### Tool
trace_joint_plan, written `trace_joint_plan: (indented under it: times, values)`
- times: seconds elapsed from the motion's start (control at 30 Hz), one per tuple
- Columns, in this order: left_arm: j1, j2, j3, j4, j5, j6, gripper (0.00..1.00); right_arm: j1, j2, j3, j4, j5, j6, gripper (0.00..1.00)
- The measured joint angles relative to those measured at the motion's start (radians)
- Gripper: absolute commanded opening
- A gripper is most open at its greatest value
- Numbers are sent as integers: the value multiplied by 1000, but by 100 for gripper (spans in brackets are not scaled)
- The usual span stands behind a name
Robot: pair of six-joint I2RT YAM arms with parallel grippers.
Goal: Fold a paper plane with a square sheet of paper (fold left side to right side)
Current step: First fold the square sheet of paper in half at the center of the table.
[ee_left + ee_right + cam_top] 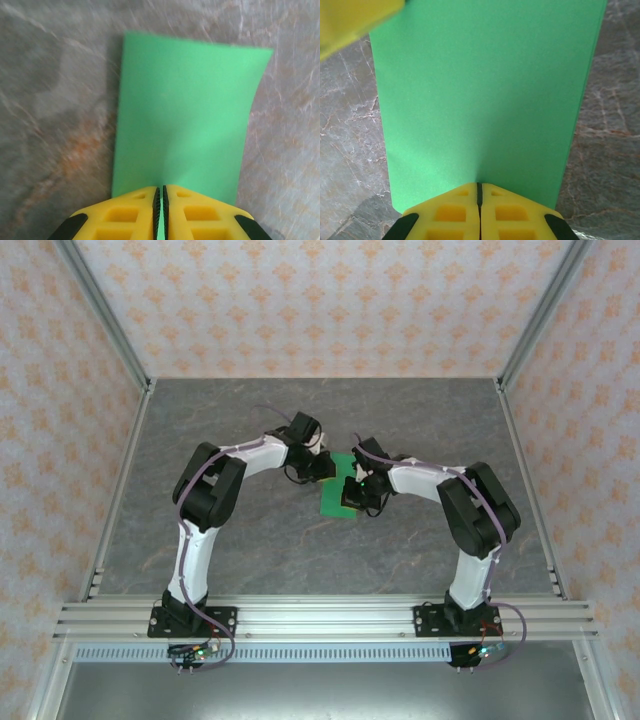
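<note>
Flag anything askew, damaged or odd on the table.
Nothing torn or spilled. In the left wrist view the right edge of the green paper sheet curves instead of running straight, so that side seems lifted slightly off the table.

The left arm (190,550) and the right arm (465,575) look alike: smooth white rounded links joined by bulky black joint housings, each rising from a flat black base plate (192,620). A thin purplish cable (233,635) runs along the links and loops out loosely beside the base. The left end effector (160,192) and the right end effector (479,187) carry bright yellow fingers (125,215) with moulded rectangular recesses and black outer corners — and with finely ribbed black pads lining their inner faces.
</note>
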Motion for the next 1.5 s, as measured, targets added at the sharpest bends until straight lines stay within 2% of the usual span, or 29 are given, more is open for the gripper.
trace_joint_plan:
  times: [0.17, 0.7, 0.93, 1.07, 1.17, 1.3, 1.4, 1.5]
  values:
    - [19, 33, 55, -25, 0, -5, 15, 0, 0, 2, 0, 13, -5, 8]
    - [80, 225, 381, -116, -4, -26, 15, -1, 0, 2, 19, 43, -27, 8]
    - [93, 238, 400, -124, 11, -30, 16, -4, 0, 2, 19, 39, -50, 9]
    - [115, 175, 306, -75, -29, -22, 16, -16, -3, 2, 2, 26, -85, 11]
    - [174, 69, 185, -63, -72, -13, 17, -25, -14, 2, -32, 28, -117, 16]
    - [233, -112, 34, -28, -94, 5, 18, -32, -41, 1, -63, 30, -141, 33]
    - [217, -235, -68, 10, -78, 5, 19, -38, -79, 1, -67, 36, -148, 43]
    - [161, -309, -151, 44, -57, 0, 20, -55, -134, 1, -59, 49, -146, 52]
